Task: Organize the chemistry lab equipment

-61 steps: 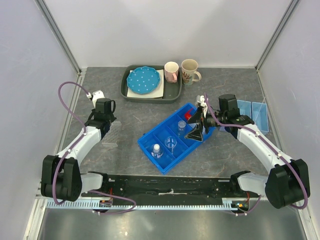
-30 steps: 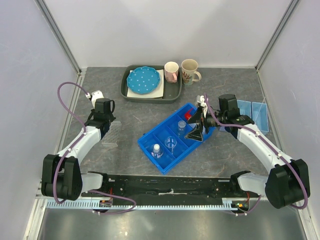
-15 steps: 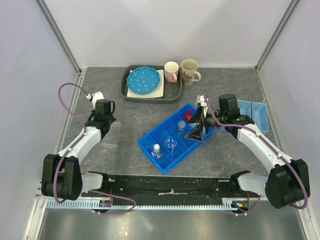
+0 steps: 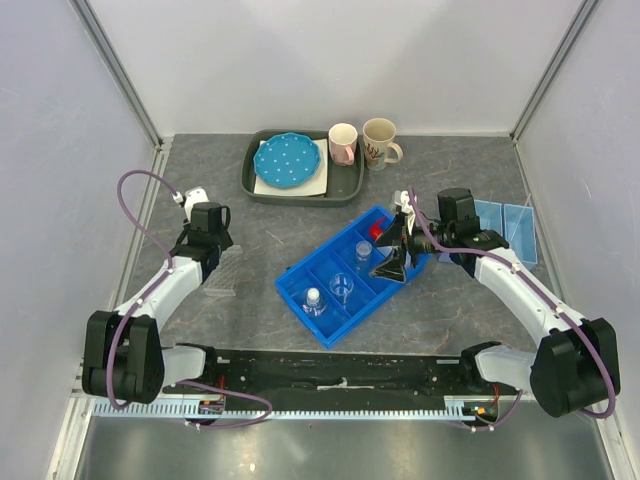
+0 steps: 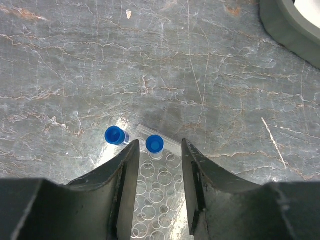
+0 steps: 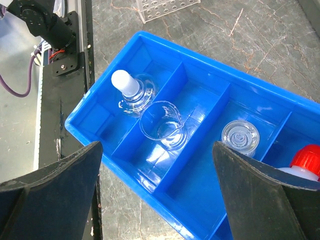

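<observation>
My left gripper (image 5: 159, 150) is open, its fingers straddling a clear tube rack (image 5: 157, 190) on the table. Two blue-capped vials (image 5: 154, 144) stand at the rack's far end, one between the fingers and one (image 5: 114, 135) outside the left finger. In the top view the left gripper (image 4: 213, 262) is over the rack (image 4: 222, 280). My right gripper (image 6: 157, 150) is wide open and empty above the blue divided tray (image 6: 100, 90). The tray holds a white-stoppered flask (image 6: 127, 87), a beaker (image 6: 162, 125), a small glass jar (image 6: 241, 136) and the red-nozzled squeeze bottle (image 6: 306, 159). A light-blue divided tray lies at the right.
A grey tray (image 4: 350, 185) at the back holds the blue dotted plate (image 4: 287, 160). Two mugs (image 4: 343, 143) (image 4: 380, 140) stand beside it. The blue tray (image 4: 303, 310) lies diagonally mid-table. The black base rail (image 4: 340, 365) runs along the near edge.
My left gripper has drifted slightly toward the near edge, over the rack. The right arm has not moved.
</observation>
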